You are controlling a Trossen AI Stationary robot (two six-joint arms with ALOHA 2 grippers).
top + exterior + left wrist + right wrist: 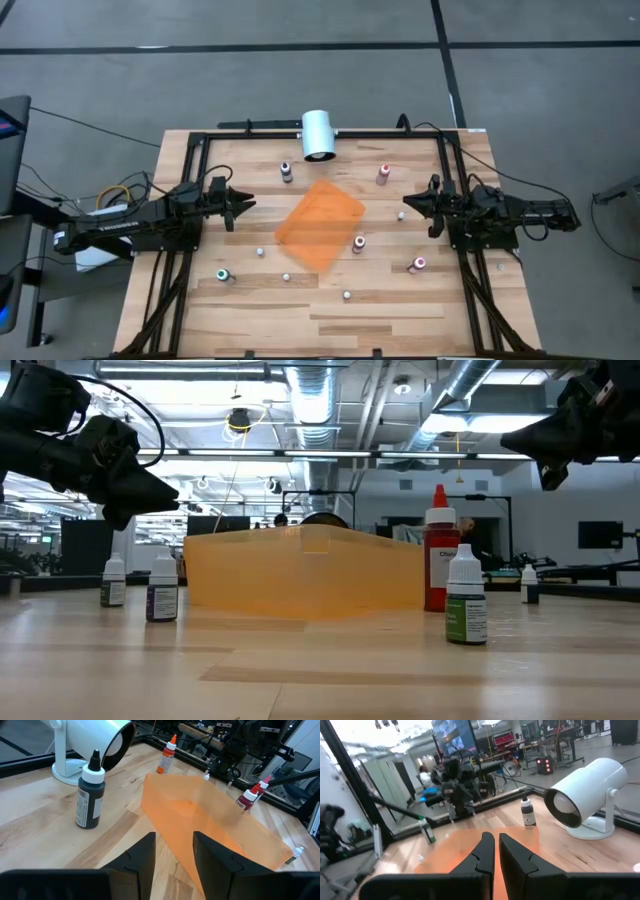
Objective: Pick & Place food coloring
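Note:
Several tiny food coloring bottles stand upright on their bases around a translucent orange tray [320,222] at the table's middle. They include a dark-topped one [287,172], a red one [384,174], a purple one [358,243], a pink one [418,264] and a green one [224,274]. My left gripper [248,205] hovers open, left of the tray; in its wrist view the left gripper [174,852] points at the tray's near wall, with the dark bottle [90,795] off to one side. My right gripper [405,203] hovers shut, right of the tray, and touches nothing [496,851].
A white cylindrical lamp-like device [318,135] stands at the far edge, next to the dark bottle. Small white caps or bottles lie scattered, such as one [347,295] and another [261,252]. A black frame [196,160] borders the wooden table. Bare wood lies along the near edge.

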